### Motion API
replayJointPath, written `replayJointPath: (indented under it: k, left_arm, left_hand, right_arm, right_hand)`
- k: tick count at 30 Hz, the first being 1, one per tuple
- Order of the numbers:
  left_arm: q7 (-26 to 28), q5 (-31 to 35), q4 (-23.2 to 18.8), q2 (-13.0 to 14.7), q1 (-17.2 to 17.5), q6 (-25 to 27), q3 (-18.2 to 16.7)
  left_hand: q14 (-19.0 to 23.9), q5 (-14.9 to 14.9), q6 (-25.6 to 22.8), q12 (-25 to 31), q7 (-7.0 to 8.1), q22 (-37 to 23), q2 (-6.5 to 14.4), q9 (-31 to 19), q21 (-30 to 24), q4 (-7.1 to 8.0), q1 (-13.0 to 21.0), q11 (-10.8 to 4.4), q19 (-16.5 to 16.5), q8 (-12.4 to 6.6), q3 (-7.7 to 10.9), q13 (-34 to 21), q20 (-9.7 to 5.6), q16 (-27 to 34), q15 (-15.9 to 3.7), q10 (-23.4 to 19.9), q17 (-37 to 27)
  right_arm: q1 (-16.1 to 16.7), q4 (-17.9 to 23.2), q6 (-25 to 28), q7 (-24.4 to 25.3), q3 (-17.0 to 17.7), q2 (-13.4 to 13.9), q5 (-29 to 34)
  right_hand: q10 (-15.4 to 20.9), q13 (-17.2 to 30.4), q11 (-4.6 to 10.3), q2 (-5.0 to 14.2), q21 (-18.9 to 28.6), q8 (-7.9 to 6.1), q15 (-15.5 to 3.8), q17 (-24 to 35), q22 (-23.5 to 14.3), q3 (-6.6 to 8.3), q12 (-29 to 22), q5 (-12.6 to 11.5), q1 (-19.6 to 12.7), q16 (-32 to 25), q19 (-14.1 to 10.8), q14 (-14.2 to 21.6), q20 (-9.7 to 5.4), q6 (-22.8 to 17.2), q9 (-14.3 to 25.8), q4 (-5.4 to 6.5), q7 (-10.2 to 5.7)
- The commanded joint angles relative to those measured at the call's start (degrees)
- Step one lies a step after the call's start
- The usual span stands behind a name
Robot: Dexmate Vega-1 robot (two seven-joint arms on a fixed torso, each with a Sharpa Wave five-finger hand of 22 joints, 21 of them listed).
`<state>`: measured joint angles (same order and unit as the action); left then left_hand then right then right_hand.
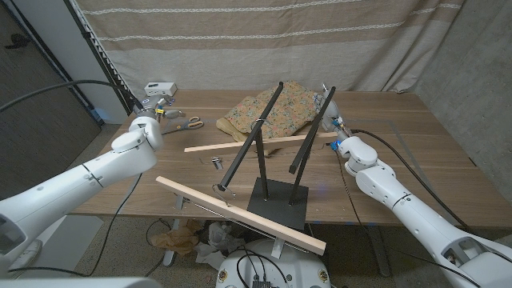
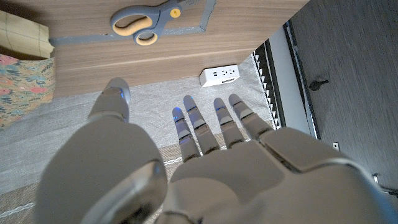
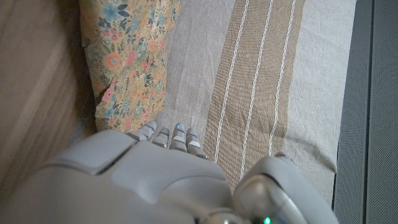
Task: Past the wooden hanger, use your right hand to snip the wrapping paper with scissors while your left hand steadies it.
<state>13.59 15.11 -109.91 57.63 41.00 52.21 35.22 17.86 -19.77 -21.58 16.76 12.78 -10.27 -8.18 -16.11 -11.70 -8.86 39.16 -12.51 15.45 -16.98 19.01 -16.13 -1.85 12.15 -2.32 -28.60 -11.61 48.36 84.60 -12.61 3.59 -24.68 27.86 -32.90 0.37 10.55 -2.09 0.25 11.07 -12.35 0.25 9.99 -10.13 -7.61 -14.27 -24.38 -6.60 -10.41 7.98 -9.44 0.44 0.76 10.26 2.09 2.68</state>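
Note:
The floral wrapping paper lies crumpled at the back middle of the table, beyond the wooden hanger bars and the black stand. Grey scissors with yellow-lined handles lie on the table at the back left, closed. My left hand hovers just left of them, fingers spread and holding nothing; the left wrist view shows the scissors beyond its fingertips. My right hand stands at the paper's right edge, empty. The right wrist view shows the paper past my right hand.
A white power strip sits at the table's back left corner. A second long wooden bar lies slanted across the front, near the table edge. A small metal piece lies left of the stand. A striped curtain hangs behind.

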Motion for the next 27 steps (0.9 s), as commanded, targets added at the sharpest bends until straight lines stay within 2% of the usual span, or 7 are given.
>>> replayJointPath:
  k: [1,7,14,20,22,23,27]
  left_arm:
    - [-4.8,3.7,3.6,-1.3,-4.7,1.6,4.4]
    - [-5.6,8.2,5.6,-2.5,-7.0,2.2,8.0]
    - [-1.0,9.7,8.1,-6.3,-5.8,3.5,7.1]
    - [-0.2,11.5,9.8,-8.4,-6.7,5.2,8.8]
    - [0.3,11.9,10.3,-9.1,-6.9,5.5,9.1]
    - [0.4,12.4,10.6,-9.3,-7.2,5.6,9.6]
    - [1.2,13.5,11.6,-10.7,-7.9,6.9,10.4]
  left_hand:
    - [1.0,0.1,0.0,0.8,-0.13,-0.3,0.4,-0.2,-0.2,0.01,1.1,0.14,0.1,-0.08,0.05,-0.3,0.47,0.7,-9.88,-1.6,-0.1]
    - [1.5,0.3,-0.5,1.3,-0.14,-0.3,0.7,-0.4,-0.2,0.00,1.9,0.12,0.1,-0.34,0.27,-0.4,0.69,0.7,-9.94,-3.5,-0.1]
    - [1.9,0.5,-1.8,1.4,-0.18,-0.4,0.8,-0.7,-0.4,0.07,2.3,0.08,0.5,-0.98,0.30,-0.6,0.87,0.7,-9.91,-4.1,-0.2]
    - [2.1,0.5,-2.2,1.4,-0.18,-0.4,0.9,-0.8,-0.4,0.04,2.6,0.06,0.7,-1.19,0.40,-0.7,0.72,0.8,-9.99,-4.3,-0.2]
    - [2.3,0.7,-1.8,1.3,-0.17,-0.4,1.4,-0.9,-0.4,-0.13,3.5,0.02,0.7,-1.14,0.86,-0.8,0.72,0.8,-10.14,-4.3,-0.2]
    - [2.4,1.3,-1.4,1.0,-0.06,-0.5,2.5,-1.4,-0.4,-0.69,6.5,0.05,0.7,-1.25,2.27,-1.1,0.71,0.5,-9.83,-4.3,-0.2]
    - [2.4,1.4,-1.4,1.0,-0.14,-0.5,2.5,-1.5,-0.4,-0.68,6.7,0.03,0.7,-1.31,2.37,-1.1,0.70,0.4,-9.92,-4.3,-0.2]
  right_arm:
    - [1.0,0.0,-2.4,-2.2,1.7,0.1,-2.9]
    - [1.3,-0.2,-1.7,-1.4,1.8,0.4,-2.9]
    - [1.5,0.1,-1.9,-1.8,2.2,0.8,-3.2]
    - [1.2,-0.7,-3.1,-3.1,2.4,0.1,-4.3]
    - [1.1,-0.8,-3.1,-3.3,2.4,-0.1,-4.6]
    - [1.1,-0.9,-3.2,-3.7,2.4,-0.1,-4.8]
    - [1.3,-0.6,-3.3,-3.2,2.6,-0.2,-4.9]
  right_hand:
    - [3.0,0.1,0.24,0.04,0.2,-1.09,-0.80,0.2,-0.2,-0.55,-1.1,-0.4,-0.6,-0.2,0.2,-0.1,0.28,-3.4,0.2,-0.33,0.00]
    - [5.4,0.1,1.25,0.30,0.2,-1.93,-1.48,0.2,-0.1,-0.90,-1.7,-0.5,-0.6,-0.2,0.0,0.5,0.18,-7.6,0.1,-0.37,-0.58]
    - [6.8,0.1,1.35,0.42,0.4,-2.00,-1.79,0.2,-0.1,-1.05,-2.1,-0.5,-0.7,-0.4,-0.7,1.4,0.23,-9.0,0.1,-0.43,-0.46]
    - [6.9,0.1,1.25,0.45,0.6,-1.92,-1.49,0.1,-0.1,-1.14,-2.1,-0.5,-0.7,-0.5,-1.1,2.0,0.34,-9.3,0.1,-0.48,-0.33]
    - [7.0,0.1,1.19,0.46,0.6,-1.91,-1.46,0.1,-0.1,-1.16,-2.1,-0.6,-0.7,-0.5,-1.2,2.0,0.46,-9.5,0.1,-0.49,-0.36]
    - [7.1,0.1,1.24,0.46,0.6,-1.90,-1.50,0.1,-0.1,-1.18,-2.1,-0.6,-0.7,-0.5,-1.2,2.0,0.50,-9.5,0.1,-0.49,-0.33]
    - [7.2,0.1,1.32,0.48,0.5,-1.88,-1.45,0.1,-0.1,-1.21,-2.1,-0.6,-0.8,-0.4,-1.2,2.0,0.61,-9.7,0.1,-0.51,-0.30]
